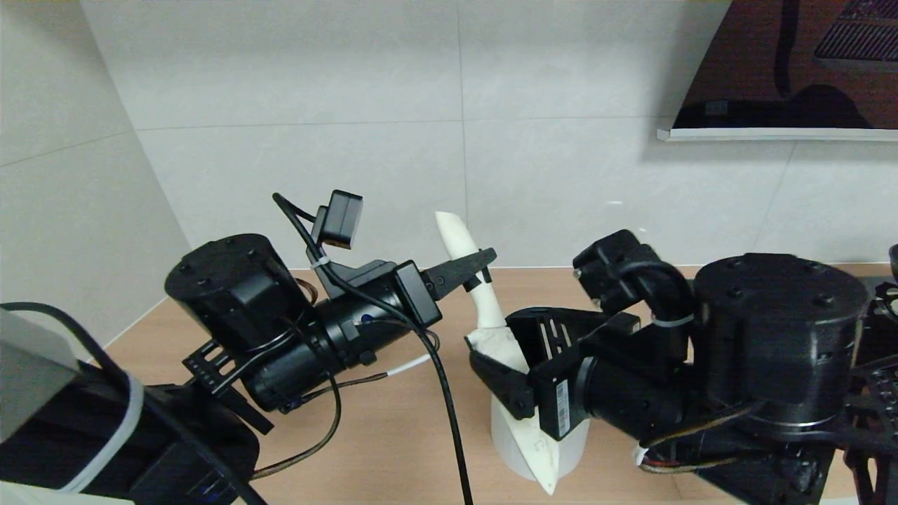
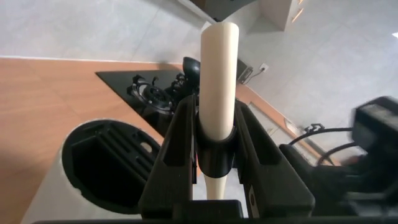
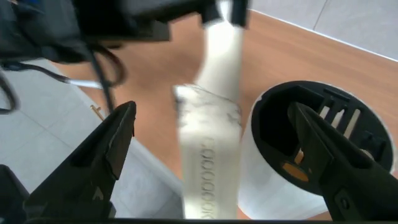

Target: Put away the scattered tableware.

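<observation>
A long white knife-like utensil [image 1: 484,301] stands nearly upright above the counter, handle up and pointed tip down. My left gripper [image 1: 471,271] is shut on its handle [image 2: 219,81], near the upper end. My right gripper [image 1: 504,345] is wide open lower down, its two fingers on either side of the broad lower part of the utensil [image 3: 211,155] without closing on it. Behind the lower part of the blade stands a white cylindrical holder [image 1: 502,436] with a black slotted insert [image 3: 323,143]. In the left wrist view the holder [image 2: 55,177] sits beside my left gripper [image 2: 217,152].
The wooden counter [image 1: 393,421] meets tiled walls behind and on the left. A black gas cooktop [image 2: 152,93] lies on the right side of the counter, and its edge [image 1: 880,308] shows past my right arm. A dark panel [image 1: 786,70] hangs on the wall at upper right.
</observation>
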